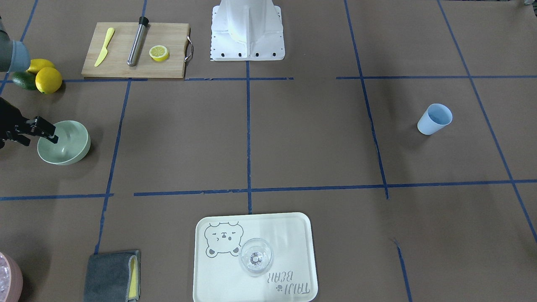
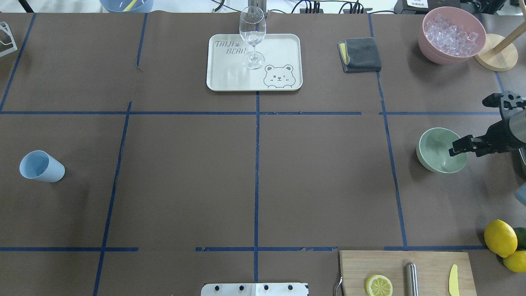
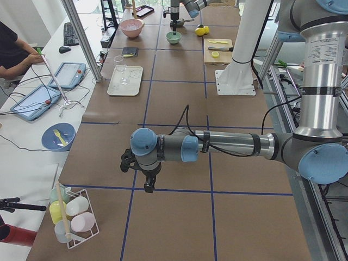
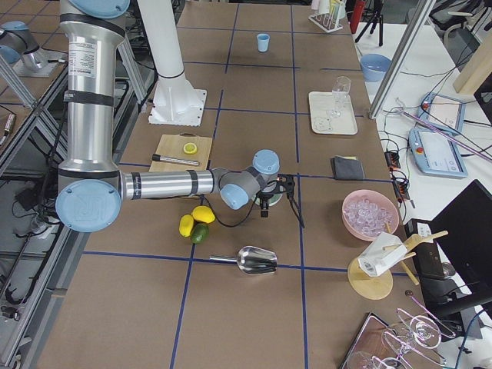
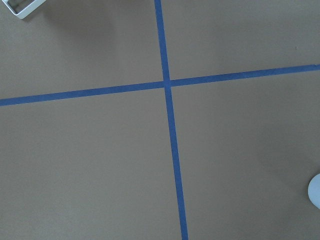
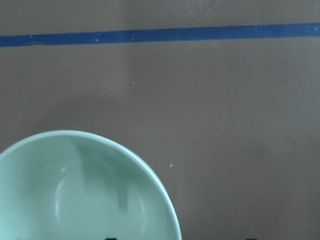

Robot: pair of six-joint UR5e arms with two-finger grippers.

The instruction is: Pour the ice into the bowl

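Nearest the robot's base, on its right side, a wooden cutting board [image 2: 357, 263] carries a lemon half [image 2: 378, 285], a metal rod [image 2: 411, 280] and a yellow knife [image 2: 453, 280]. Two lemons [image 2: 499, 237] and a lime [image 2: 521, 237] lie just beside the board's right end.

Farther out, the bowl [image 2: 433, 150] stands upright on the counter [image 2: 320, 176], in the right-hand area and apart from the board. The right end effector [image 2: 466, 147] hangs over the bowl's right rim, pointing down. Its jaws stand apart, one over the bowl's inside and one outside the rim, gripping nothing. A metal scoop [image 4: 254, 260] lies on the counter near the lemons, toward the right end.

On the left side, a light blue cup [image 2: 41, 166] stands alone. The left end effector [image 3: 149, 187] hangs above the counter near a crossing of blue tape lines [image 5: 167, 84]. Whether its jaws are apart or together cannot be told.

Farthest out, a tray [image 2: 230, 78] carries a stemmed glass [image 2: 252, 33]. A folded grey cloth [image 2: 361, 55] lies to its right. A pink container [image 2: 427, 43] of whitish pieces [image 2: 452, 33] sits at the far right corner.
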